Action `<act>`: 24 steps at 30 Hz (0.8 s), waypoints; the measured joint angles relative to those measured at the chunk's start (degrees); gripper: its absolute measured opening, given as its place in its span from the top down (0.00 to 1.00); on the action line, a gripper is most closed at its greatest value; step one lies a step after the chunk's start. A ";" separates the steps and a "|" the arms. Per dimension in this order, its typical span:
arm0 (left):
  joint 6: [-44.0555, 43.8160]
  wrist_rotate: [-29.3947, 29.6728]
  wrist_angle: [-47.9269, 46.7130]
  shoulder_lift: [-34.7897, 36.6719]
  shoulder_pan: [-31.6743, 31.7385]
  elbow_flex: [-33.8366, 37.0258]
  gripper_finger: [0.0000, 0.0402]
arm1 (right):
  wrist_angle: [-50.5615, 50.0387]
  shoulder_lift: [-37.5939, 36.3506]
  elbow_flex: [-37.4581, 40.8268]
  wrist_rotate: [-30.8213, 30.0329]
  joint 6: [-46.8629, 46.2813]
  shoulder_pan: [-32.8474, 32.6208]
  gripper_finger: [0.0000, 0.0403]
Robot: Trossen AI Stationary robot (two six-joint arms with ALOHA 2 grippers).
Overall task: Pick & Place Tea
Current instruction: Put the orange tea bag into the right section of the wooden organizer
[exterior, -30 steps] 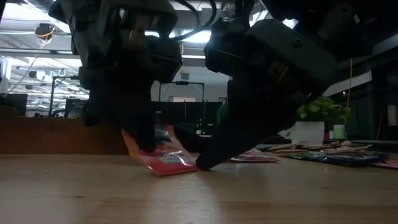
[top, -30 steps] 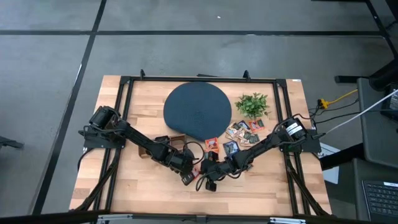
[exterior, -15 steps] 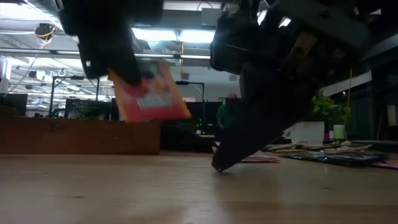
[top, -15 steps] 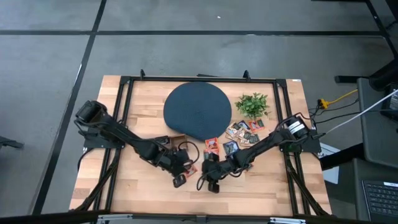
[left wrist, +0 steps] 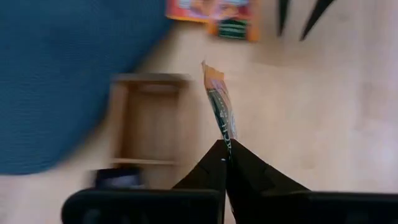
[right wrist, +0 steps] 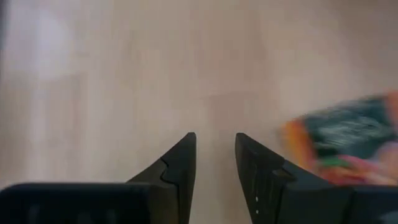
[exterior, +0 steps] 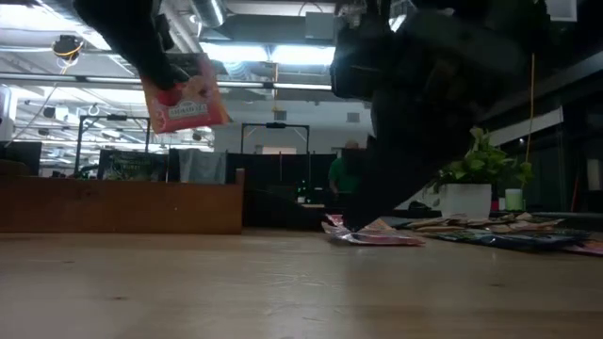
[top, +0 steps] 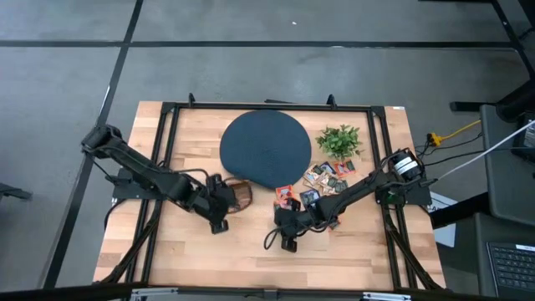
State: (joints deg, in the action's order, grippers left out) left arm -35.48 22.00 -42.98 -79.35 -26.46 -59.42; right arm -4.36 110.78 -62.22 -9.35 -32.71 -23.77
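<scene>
An orange-red tea sachet hangs high above the table, with my left gripper shut on it. In the left wrist view the sachet shows edge-on past the fingertips. My right gripper stands open over bare wood near the table's middle, with nothing between its fingers. Beside it lies another sachet flat on the table. More tea sachets lie in a loose heap at the right. The round dark disc lies at the far middle. My left gripper pinches the sachet's near edge between its two fingers. The fingers slant down from above. The sachet sticks out past the fingertips, tilted and lifted clear of the table.
A small open wooden box sits just beside my left gripper, at the disc's near edge. A green leafy plant stands at the far right. Bare wood lies along the near edge.
My left gripper has risen and gone toward the table's left and far side, rolling as it went. It has carried the orange-red sachet from the table up into the air. My right gripper, whose tip was at that sachet, has come up a little.
</scene>
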 joint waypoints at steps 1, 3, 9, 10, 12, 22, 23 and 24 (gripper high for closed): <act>0.93 0.44 -1.45 0.81 0.58 0.00 0.99 | -0.16 0.00 0.00 -0.95 0.04 0.10 0.71; 3.57 0.51 -1.90 1.75 1.87 0.00 0.99 | -1.12 -0.08 0.00 -1.78 0.23 0.51 0.71; 13.97 -2.36 -2.28 1.28 6.00 0.00 0.99 | -2.64 -0.20 -0.02 -2.01 1.55 2.43 0.71; 15.25 -2.68 -2.40 0.90 6.71 0.00 0.99 | -3.00 -0.22 -0.06 -2.03 1.55 2.73 0.71; 17.35 -2.70 -2.42 0.24 8.02 0.00 0.99 | -4.27 -0.24 -0.09 -2.13 1.57 3.25 0.71; 24.28 -7.91 -2.65 -3.11 14.84 0.00 0.99 | -6.97 -0.29 -0.09 -2.14 1.69 4.92 0.71; 24.30 -8.55 -2.75 -3.21 15.31 0.00 0.99 | -7.01 -0.29 -0.09 -2.16 1.68 4.96 0.71; 24.32 -8.89 -3.10 -3.29 15.63 0.00 0.99 | -7.10 -0.29 -0.09 -2.16 1.69 4.96 0.71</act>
State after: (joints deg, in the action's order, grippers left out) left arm -11.16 13.11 -46.08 -82.64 -10.83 -59.42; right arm -11.47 110.50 -62.30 -11.51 -31.02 -18.81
